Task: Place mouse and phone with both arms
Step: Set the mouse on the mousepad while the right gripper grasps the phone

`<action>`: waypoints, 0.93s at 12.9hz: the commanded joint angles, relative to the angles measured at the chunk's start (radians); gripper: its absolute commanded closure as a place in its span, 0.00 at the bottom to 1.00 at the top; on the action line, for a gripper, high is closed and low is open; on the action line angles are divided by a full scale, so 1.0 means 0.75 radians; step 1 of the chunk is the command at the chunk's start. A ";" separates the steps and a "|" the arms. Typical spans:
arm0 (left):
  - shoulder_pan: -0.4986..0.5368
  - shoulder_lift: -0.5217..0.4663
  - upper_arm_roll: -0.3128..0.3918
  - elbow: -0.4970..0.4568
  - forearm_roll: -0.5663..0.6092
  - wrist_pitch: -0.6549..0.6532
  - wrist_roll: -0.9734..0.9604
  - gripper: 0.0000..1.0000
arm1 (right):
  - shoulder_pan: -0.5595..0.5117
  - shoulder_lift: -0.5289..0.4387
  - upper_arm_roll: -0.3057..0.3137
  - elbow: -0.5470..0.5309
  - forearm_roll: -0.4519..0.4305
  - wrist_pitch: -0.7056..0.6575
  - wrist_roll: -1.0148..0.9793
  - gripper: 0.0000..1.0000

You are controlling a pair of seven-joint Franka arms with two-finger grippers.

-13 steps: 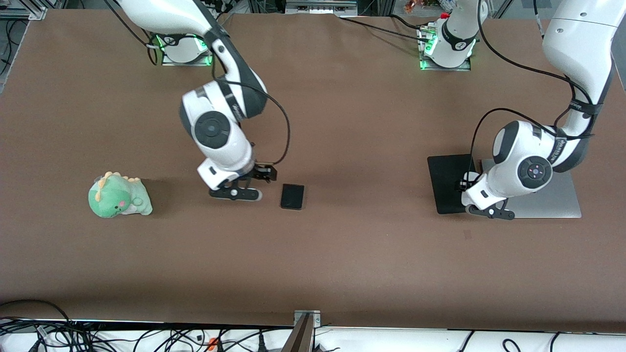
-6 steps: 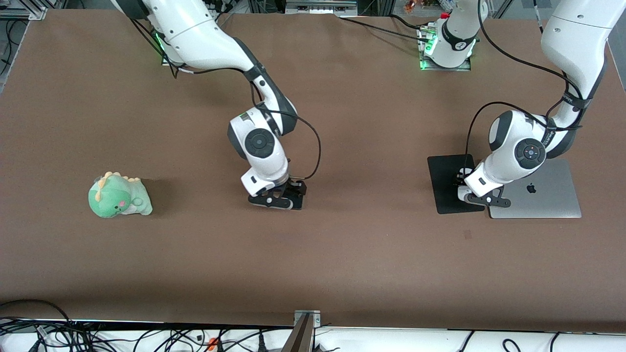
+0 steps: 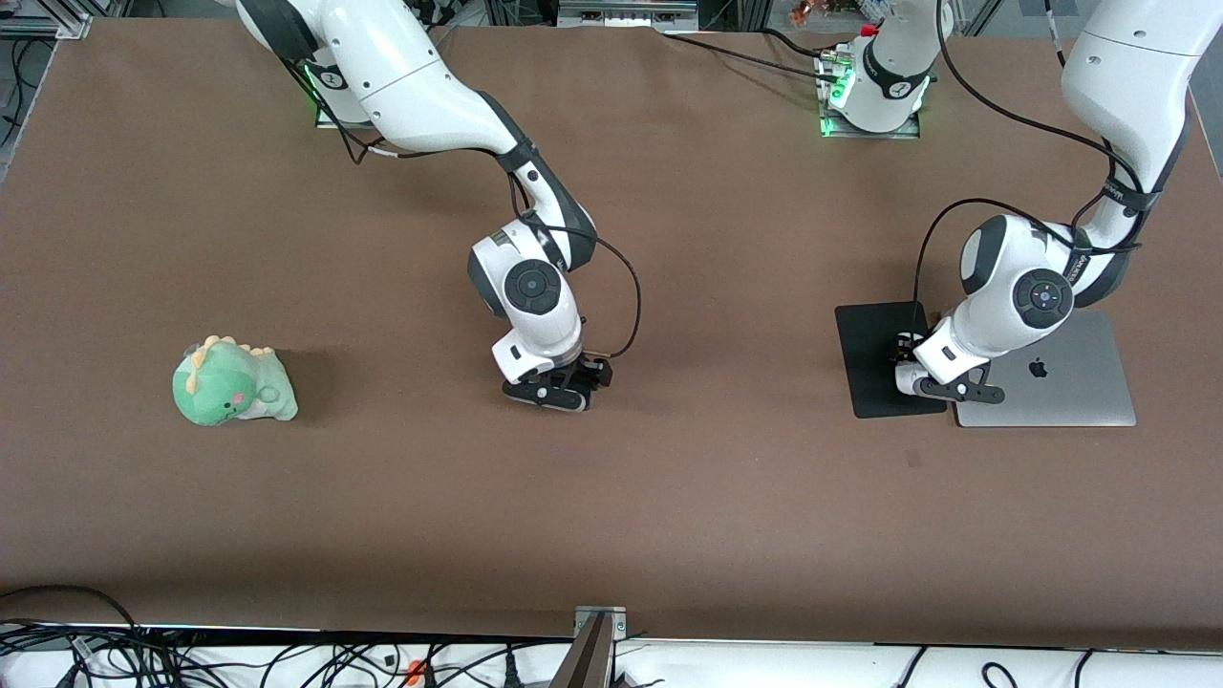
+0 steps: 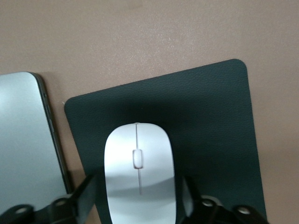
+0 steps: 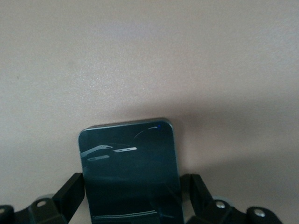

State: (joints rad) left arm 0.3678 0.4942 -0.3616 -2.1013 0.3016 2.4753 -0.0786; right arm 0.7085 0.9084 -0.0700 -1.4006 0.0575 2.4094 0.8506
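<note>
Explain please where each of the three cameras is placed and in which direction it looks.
Front view: high across the table, facing both arms; the right gripper is over the phone, the left gripper at the mouse pad beside the laptop.
Left wrist view: on the left wrist, looking down at the mouse on the pad, between its own fingers.
Right wrist view: on the right wrist, looking down at the phone between its own fingers.
Shared: front and left wrist views both show pad and laptop.

light: even, bright overhead | shadows: soft, short | glare: reflections on phone [image 5: 130,175] | wrist views: slightly soft
</note>
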 commanded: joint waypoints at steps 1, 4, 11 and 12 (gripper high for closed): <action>0.007 -0.057 -0.023 0.000 -0.001 -0.030 0.015 0.00 | 0.019 0.030 -0.013 0.043 -0.023 0.003 0.038 0.08; -0.006 -0.090 -0.096 0.244 -0.003 -0.443 0.015 0.00 | 0.017 0.022 -0.013 0.043 -0.066 -0.001 0.013 0.37; -0.106 -0.084 -0.176 0.789 -0.022 -1.183 0.013 0.00 | -0.202 -0.153 -0.007 0.045 -0.066 -0.244 -0.399 0.39; -0.120 -0.090 -0.178 0.838 -0.022 -1.242 0.013 0.00 | -0.241 -0.182 -0.007 0.043 -0.066 -0.283 -0.497 0.39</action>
State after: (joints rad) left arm 0.3054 0.4139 -0.4972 -1.5693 0.3009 1.6390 -0.0788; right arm 0.5946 0.8366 -0.0960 -1.3525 0.0106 2.2606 0.6003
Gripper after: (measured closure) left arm 0.000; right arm 0.181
